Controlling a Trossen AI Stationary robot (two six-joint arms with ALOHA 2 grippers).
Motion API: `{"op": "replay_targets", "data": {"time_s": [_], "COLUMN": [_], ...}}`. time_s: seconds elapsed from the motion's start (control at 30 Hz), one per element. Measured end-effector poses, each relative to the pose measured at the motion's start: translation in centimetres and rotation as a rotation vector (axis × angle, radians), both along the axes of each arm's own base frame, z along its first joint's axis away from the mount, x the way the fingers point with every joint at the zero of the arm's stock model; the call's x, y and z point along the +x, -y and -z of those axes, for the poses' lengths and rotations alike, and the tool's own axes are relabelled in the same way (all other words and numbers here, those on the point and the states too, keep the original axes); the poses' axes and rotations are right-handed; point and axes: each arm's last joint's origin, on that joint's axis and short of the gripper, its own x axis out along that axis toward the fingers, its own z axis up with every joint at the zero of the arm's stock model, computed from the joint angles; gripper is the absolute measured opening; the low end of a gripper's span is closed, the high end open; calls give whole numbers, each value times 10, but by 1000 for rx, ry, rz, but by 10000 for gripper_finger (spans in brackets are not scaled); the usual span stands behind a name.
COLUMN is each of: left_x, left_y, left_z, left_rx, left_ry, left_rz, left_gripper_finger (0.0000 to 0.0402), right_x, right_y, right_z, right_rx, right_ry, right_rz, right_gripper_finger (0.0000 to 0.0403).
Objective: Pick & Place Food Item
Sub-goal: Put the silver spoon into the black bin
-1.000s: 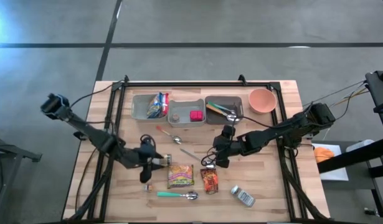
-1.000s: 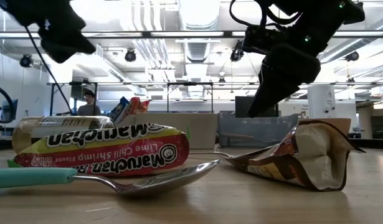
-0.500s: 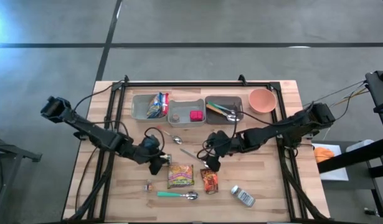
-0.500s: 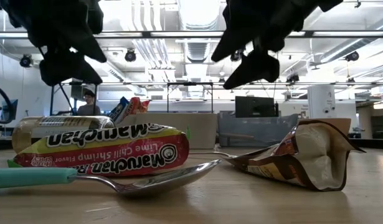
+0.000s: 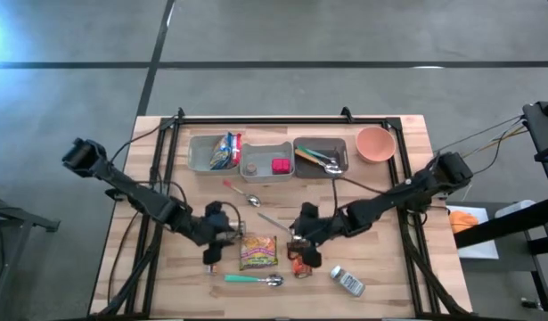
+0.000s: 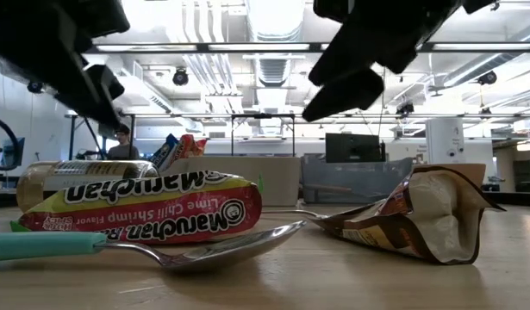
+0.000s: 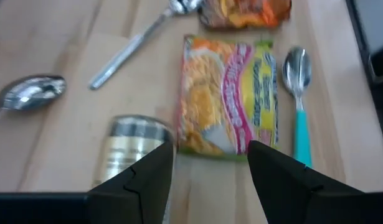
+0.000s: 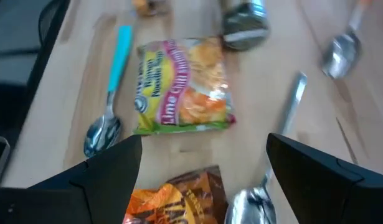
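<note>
A yellow-and-pink ramen packet (image 5: pixel 257 252) lies flat on the wooden table, also seen in the left wrist view (image 7: pixel 228 99). Beside it on the right lies an orange-brown pouch (image 8: pixel 172 199). My left gripper (image 7: pixel 210 149) hovers open just left of the packet, its fingers slanting down toward the packet's near end; a small jar (image 7: pixel 132 149) lies by one finger. My right gripper (image 8: pixel 205 142) hangs open above the pouch, between pouch and packet. In the high view the left gripper (image 5: pixel 224 239) and right gripper (image 5: pixel 302 252) flank the packet.
A teal-handled spoon (image 5: pixel 253 280) lies near the front edge and a silver can (image 5: pixel 347 281) at front right. Loose spoons (image 5: pixel 249 199) lie mid-table. Three grey bins (image 5: pixel 202 153) and a pink bowl (image 5: pixel 375 143) stand along the far edge.
My right gripper has gone toward the table's near edge, from beside the mid-table spoons to above the orange-brown pouch, and its fingers slant less steeply than before. My left gripper has sunk a little beside the ramen packet. Nothing on the table has moved.
</note>
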Motion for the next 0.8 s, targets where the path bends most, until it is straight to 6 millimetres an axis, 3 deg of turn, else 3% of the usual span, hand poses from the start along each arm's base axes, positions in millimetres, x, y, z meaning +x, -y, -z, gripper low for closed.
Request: {"op": "replay_targets", "data": {"time_s": [0.2, 0.43, 0.53, 0.67, 0.8], "left_x": [1, 2, 2, 2, 1], "left_y": [13, 12, 12, 12, 11], "left_z": [11, 11, 11, 11, 12], "left_rx": [-4, -92, -106, -102, -92], "left_ry": [-22, -33, -33, -28, -42], "left_rz": [25, -87, -102, -106, -107], "left_gripper_finger": [213, 213, 213, 213, 213], "right_x": [12, 19, 30, 47, 58], "right_y": [-9, -6, -7, -4, 10], "right_z": [5, -14, -21, -16, 2], "right_rx": [-99, -107, -104, -77, -95], "right_ry": [-51, -303, -333, -382, -484], "right_rz": [-58, 236, 290, 298, 321], "right_gripper_finger": [343, 343, 343, 343, 343]}}
